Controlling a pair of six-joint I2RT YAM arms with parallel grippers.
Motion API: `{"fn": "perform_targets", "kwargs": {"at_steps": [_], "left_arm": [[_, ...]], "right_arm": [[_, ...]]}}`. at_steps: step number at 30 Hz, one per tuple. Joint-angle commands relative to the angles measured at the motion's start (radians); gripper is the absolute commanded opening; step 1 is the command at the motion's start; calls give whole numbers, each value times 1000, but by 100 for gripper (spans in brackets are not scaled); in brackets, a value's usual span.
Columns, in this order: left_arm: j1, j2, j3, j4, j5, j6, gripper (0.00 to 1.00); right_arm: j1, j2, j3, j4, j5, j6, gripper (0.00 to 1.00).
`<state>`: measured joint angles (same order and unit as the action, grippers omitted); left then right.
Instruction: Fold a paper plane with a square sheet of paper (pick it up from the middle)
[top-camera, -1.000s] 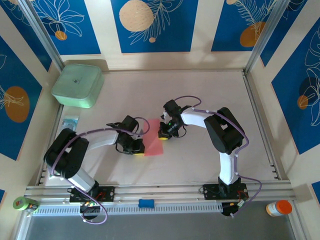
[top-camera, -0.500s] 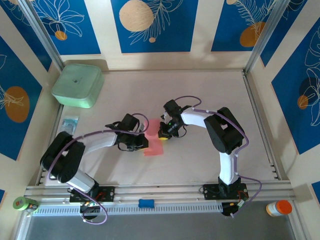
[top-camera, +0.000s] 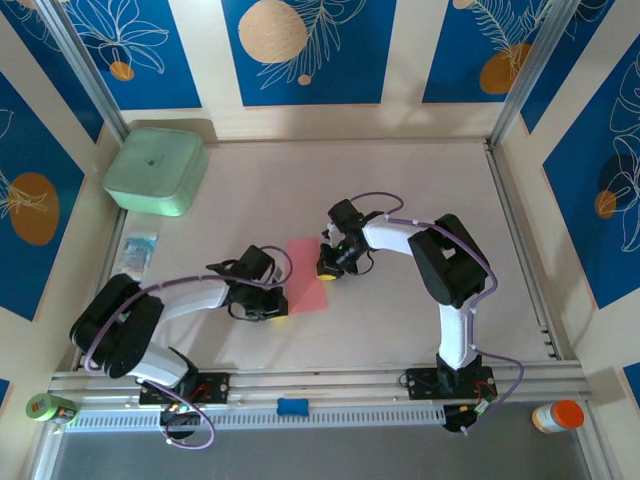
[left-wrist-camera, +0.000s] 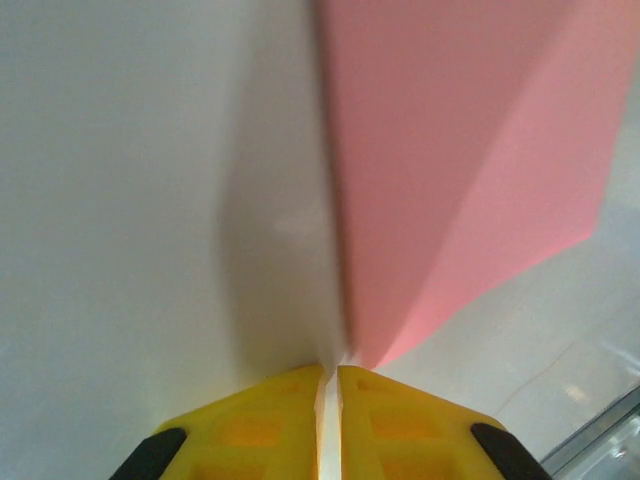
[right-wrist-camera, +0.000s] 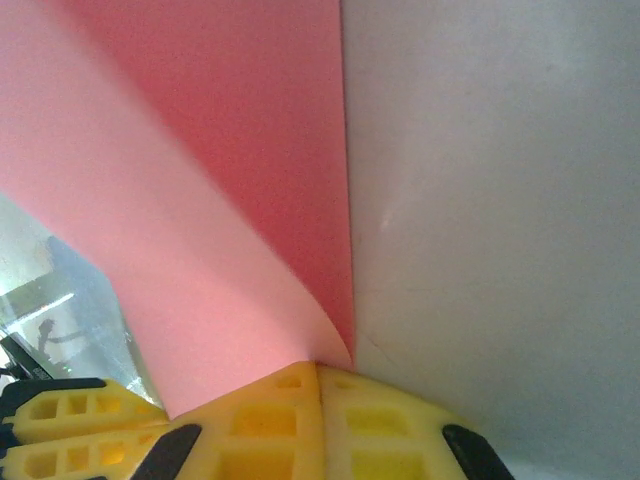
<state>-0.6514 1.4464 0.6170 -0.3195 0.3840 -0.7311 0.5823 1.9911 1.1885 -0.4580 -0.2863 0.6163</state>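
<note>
the sheet (top-camera: 308, 290) lies partly folded mid-tabletop (top-camera: 420, 180), the right gripper (right-wrist-camera: 318, 368) clamped on its right edge to anchor it while the left gripper (left-wrist-camera: 330, 372), jaws nearly together, rests its tips at the near-left corner, pressing along that edge.

Reaching inward, both arms low. Pinching left gripper (top-camera: 276, 307) together, clamping right gripper (top-camera: 327, 272) onto the square sheet of paper (top-camera: 308, 288).

The square sheet of paper (top-camera: 308, 277) is pink-red, the box (top-camera: 155, 170) mint-green, wall panels (top-camera: 345, 70) blue with white leaves.
</note>
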Motion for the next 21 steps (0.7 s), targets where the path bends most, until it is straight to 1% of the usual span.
{"fn": "perform_targets", "kwargs": {"at_steps": [1, 3, 6, 10, 15, 18, 21], "left_arm": [[4, -65, 29, -182, -52, 60, 14], [19, -84, 77, -167, -57, 59, 14], [35, -69, 157, -85, -57, 48, 15], [46, 50, 249, 30, -51, 24, 15], [60, 228, 358, 86, -33, 20, 13], [76, 285, 372, 125, -12, 22, 13], [95, 309, 354, 158, 14, 25, 13]], "right_arm": [[-6, 150, -94, -105, 282, -13, 0], [-7, 154, -89, -107, 282, -14, 0], [-7, 164, -83, -108, 285, -15, 0], [-7, 170, -79, -108, 285, -10, 0], [-5, 172, -80, -114, 286, -13, 0], [-5, 170, -76, -122, 288, -16, 0], [-4, 167, -75, -129, 294, -19, 0]]}}
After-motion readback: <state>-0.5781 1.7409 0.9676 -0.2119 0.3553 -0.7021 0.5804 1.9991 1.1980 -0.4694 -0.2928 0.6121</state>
